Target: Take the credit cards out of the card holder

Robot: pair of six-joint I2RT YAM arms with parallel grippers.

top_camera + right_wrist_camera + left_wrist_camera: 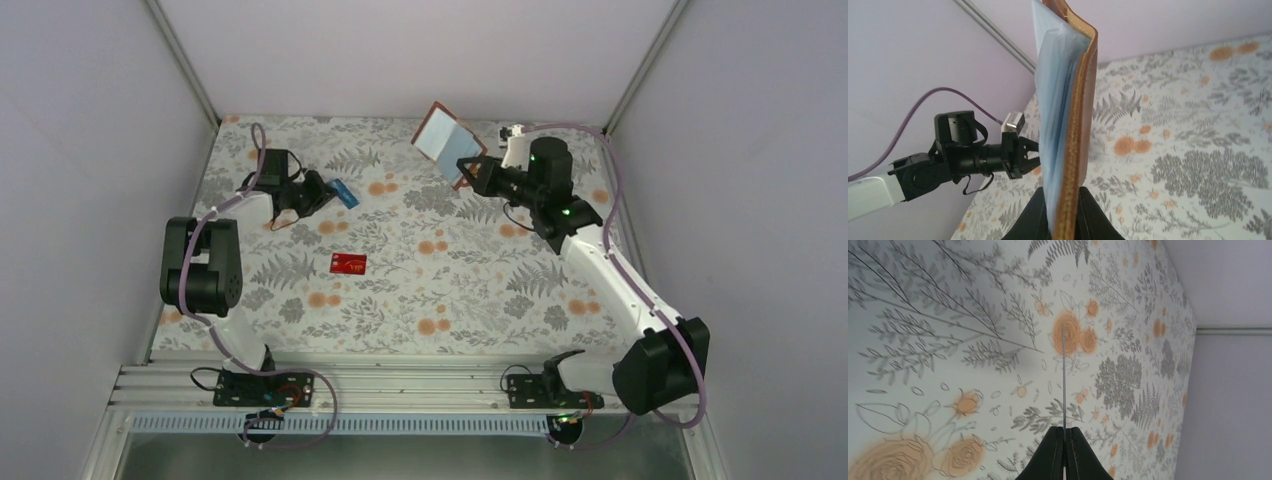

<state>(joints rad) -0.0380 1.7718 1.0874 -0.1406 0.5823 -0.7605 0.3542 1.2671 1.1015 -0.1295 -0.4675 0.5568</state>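
The brown card holder [452, 143] is open and raised over the far surface [450, 290], pale blue pockets showing, clamped in the right pincer [470, 172]. 1 red card [348, 264] lies flat mid-surface. 1 blue card [345, 193] is pinched in the left pincer [330, 188].

- A brown leather folding card holder [1076, 125] stands upright, its pale blue pockets facing left.
- The right gripper [1063, 212] pinches its lower edge between black fingers [1095, 222].
- A flowered tablecloth [1198, 125] lies beyond.

Here the edge-on card [1063, 375] shows just a thin line, face hidden; the card holder [1079, 100] runs off the top edge; lettering on the red card [348, 263] is too small to read.
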